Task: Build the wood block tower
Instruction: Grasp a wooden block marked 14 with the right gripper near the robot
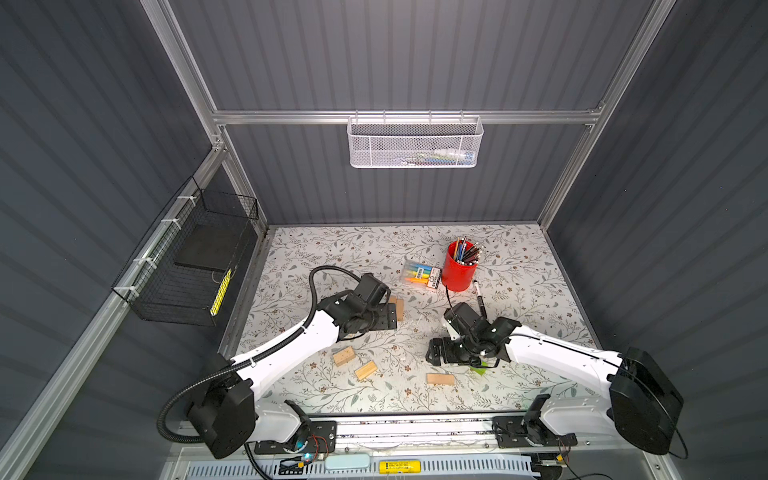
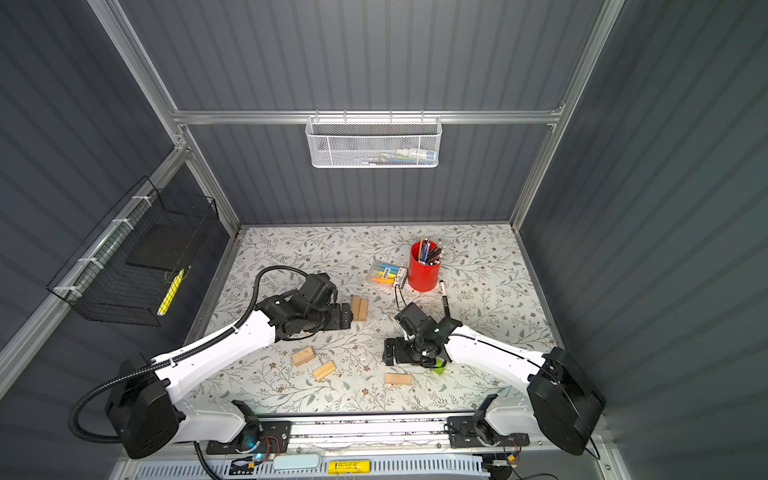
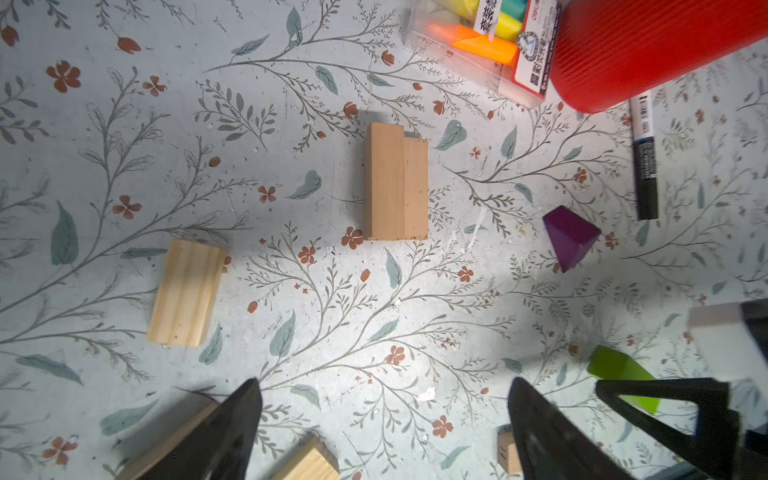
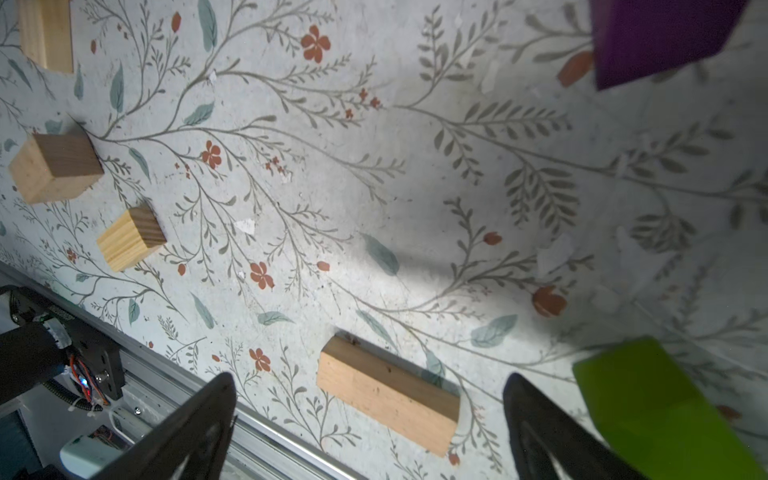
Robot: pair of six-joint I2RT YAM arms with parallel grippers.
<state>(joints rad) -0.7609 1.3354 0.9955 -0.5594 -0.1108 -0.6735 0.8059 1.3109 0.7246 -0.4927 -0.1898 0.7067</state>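
Top views: left pincer [image 2: 343, 316] wide open, empty, just beside two tan wood blocks [image 2: 360, 308] lying touching on the desk [image 2: 478, 257], likely the tower's base; nothing stacked yet; right pincer [image 1: 432, 353] open, empty, its arm hiding most of the green block [image 1: 478, 372].
Left wrist: pair's ends offset; purple block [image 3: 569, 237] apart.
Right wrist: lone tan block [image 4: 388, 395] ahead of open jaws; green, purple cut off.

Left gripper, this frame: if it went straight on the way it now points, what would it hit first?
Most likely the pair of pale tan wooden blocks lying side by side, centred ahead of the open left gripper. Nothing stands between; if it points steeply down, the floral table comes first.
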